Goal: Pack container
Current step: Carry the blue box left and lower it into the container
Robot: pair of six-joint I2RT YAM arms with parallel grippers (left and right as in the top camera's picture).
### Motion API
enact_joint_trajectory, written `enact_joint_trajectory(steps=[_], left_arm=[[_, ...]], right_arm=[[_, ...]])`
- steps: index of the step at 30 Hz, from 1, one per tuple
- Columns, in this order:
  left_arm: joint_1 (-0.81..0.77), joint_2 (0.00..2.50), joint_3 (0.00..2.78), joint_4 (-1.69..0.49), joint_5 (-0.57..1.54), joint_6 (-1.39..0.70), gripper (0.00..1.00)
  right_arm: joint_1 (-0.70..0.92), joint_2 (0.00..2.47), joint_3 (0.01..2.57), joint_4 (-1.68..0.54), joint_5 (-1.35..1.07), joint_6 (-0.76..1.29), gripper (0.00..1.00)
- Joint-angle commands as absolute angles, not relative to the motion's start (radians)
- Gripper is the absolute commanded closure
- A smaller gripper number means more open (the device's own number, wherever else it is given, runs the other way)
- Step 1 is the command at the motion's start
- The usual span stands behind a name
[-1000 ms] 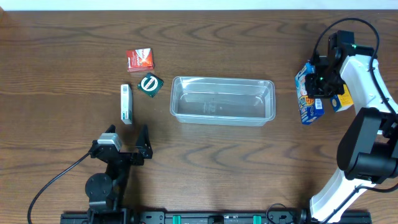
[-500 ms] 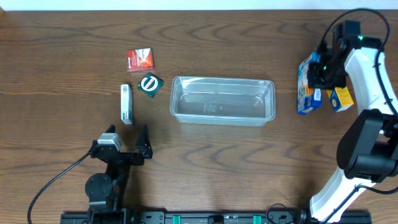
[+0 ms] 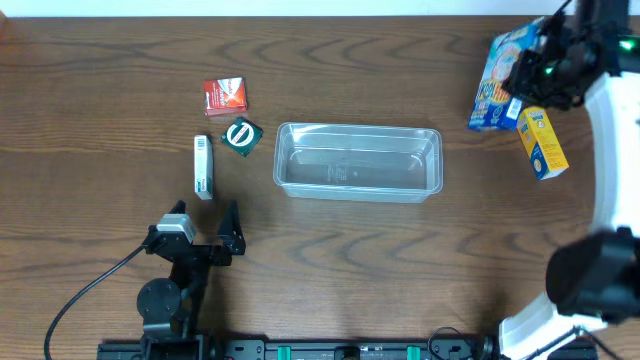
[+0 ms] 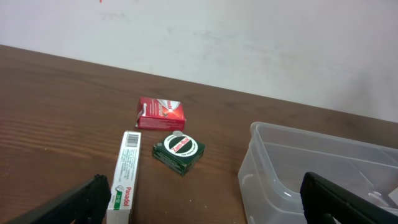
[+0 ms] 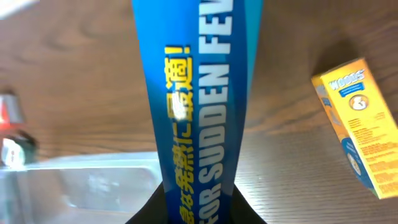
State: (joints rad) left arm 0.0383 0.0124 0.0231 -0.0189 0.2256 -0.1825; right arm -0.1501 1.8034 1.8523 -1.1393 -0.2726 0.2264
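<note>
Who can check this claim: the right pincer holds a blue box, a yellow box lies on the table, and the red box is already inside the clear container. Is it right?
Not quite. The overhead view shows the container empty; the red box lies on the table, left of it. The right pincer does hold the blue box, and the yellow box lies on the table.

Dark wooden table (image 3: 400, 270) (grain visible), white wall (image 4: 249, 37) behind.

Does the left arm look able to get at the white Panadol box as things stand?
Probably yes. The left pincer is open and empty, and the white box lies flat just ahead of it with nothing between them.
</note>
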Motion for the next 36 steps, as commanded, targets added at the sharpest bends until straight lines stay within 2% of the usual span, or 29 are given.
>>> enact_joint_trajectory(steps=[1, 8, 26, 36], left_arm=[[0.043, 0.011, 0.004, -0.051, 0.232, -0.173, 0.02], [0.043, 0.011, 0.004, -0.051, 0.232, -0.173, 0.02], [0.043, 0.011, 0.004, -0.051, 0.232, -0.173, 0.02], [0.043, 0.011, 0.004, -0.051, 0.232, -0.173, 0.02]], right_arm=[[-0.124, 1.698, 1.888, -1.129, -0.303, 0.315, 0.84], [-0.007, 1.594, 1.888, -1.128, -0.23, 0.397, 0.84], [0.478, 1.566, 1.881, -1.205, 0.279, 0.818, 0.8], [0.624, 1.567, 1.766, -1.2, 0.339, 1.132, 0.83]])
